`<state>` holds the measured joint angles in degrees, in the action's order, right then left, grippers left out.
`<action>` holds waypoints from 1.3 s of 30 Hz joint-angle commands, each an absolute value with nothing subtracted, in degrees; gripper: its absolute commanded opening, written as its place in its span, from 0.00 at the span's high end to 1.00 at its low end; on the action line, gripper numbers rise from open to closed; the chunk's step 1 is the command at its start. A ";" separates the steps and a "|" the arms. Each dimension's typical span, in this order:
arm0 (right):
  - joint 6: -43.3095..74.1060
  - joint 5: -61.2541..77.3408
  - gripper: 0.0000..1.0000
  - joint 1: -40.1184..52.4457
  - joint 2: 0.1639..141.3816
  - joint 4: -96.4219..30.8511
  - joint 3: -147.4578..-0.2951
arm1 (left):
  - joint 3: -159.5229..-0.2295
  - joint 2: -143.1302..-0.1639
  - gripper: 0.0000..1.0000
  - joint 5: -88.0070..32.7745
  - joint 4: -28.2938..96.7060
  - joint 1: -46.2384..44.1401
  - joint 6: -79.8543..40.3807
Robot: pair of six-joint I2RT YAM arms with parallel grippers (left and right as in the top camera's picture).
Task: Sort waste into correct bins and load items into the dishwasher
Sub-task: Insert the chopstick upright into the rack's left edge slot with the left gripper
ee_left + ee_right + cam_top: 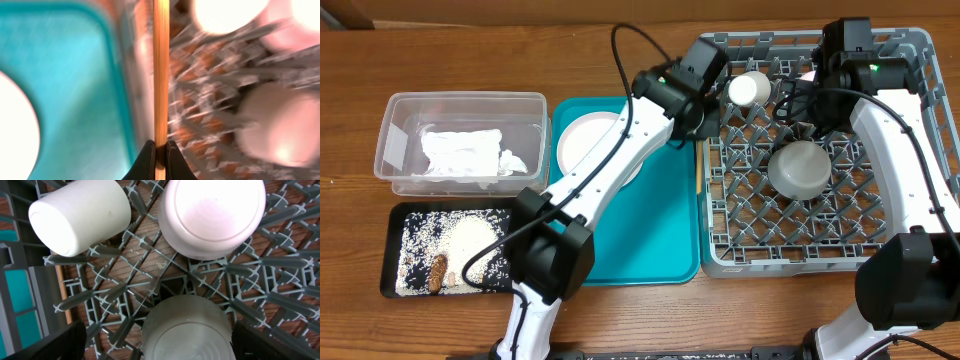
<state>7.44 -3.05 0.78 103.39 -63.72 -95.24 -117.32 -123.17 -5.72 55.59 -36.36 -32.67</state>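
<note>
My left gripper [160, 150] is shut on a wooden chopstick [160, 70] and holds it over the border between the teal tray and the grey dish rack [910, 215]. In the overhead view this gripper [703, 112] is at the rack's left wall. A thin stick [697, 180] shows in that gap; I cannot tell whether it is the held one. My right gripper [160, 342] is open and empty above the upturned grey-blue bowl [187, 330]. The upturned pink bowl [212, 215] and the cream cup [80, 217], on its side, are in the rack. The plate [585, 140] lies on the teal tray.
The clear tub [395, 140] at the left holds the crumpled napkin [465, 152]. The black tray [395, 225] in front of it holds rice [475, 240] and the brown lump [440, 270]. The teal tray [640, 240] lies between the bins and the rack.
</note>
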 commanded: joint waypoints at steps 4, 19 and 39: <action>7.42 -3.40 0.06 0.56 101.58 -63.29 -96.84 | -118.32 -122.15 0.96 -8.82 53.08 -36.25 -35.73; 7.42 -3.38 0.06 0.56 101.58 -63.33 -96.84 | -117.36 -123.39 0.96 -7.09 48.82 -37.23 -39.29; 7.40 14.72 0.05 0.62 101.58 -62.61 -96.84 | -121.97 -121.30 0.40 -8.62 47.83 -30.41 -35.05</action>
